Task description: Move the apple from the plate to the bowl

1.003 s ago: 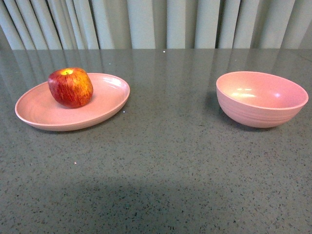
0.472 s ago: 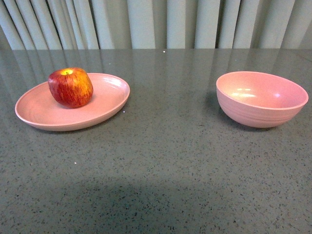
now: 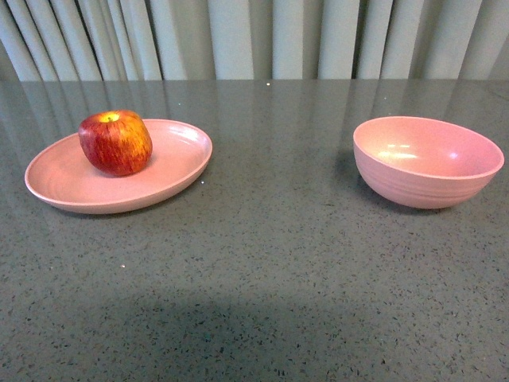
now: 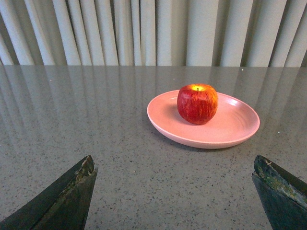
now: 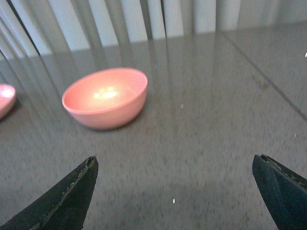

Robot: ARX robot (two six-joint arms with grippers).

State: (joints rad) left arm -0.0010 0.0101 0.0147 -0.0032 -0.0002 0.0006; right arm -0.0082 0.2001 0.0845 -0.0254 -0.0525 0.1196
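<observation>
The red apple (image 3: 115, 142) with yellow streaks sits on the shallow pink plate (image 3: 71, 187) at the left of the front view. The deep pink bowl (image 3: 427, 161) stands empty at the right. Neither gripper shows in the front view. In the left wrist view the apple (image 4: 197, 104) rests on the plate (image 4: 235, 132), well beyond my open, empty left gripper (image 4: 175, 165). In the right wrist view the bowl (image 5: 105, 97) stands beyond my open, empty right gripper (image 5: 175, 165), and the plate's edge (image 5: 5, 99) shows at the frame's side.
The grey speckled tabletop (image 3: 262, 263) carries the plate and the bowl. Pale vertical curtains (image 3: 254, 36) hang behind the table's far edge.
</observation>
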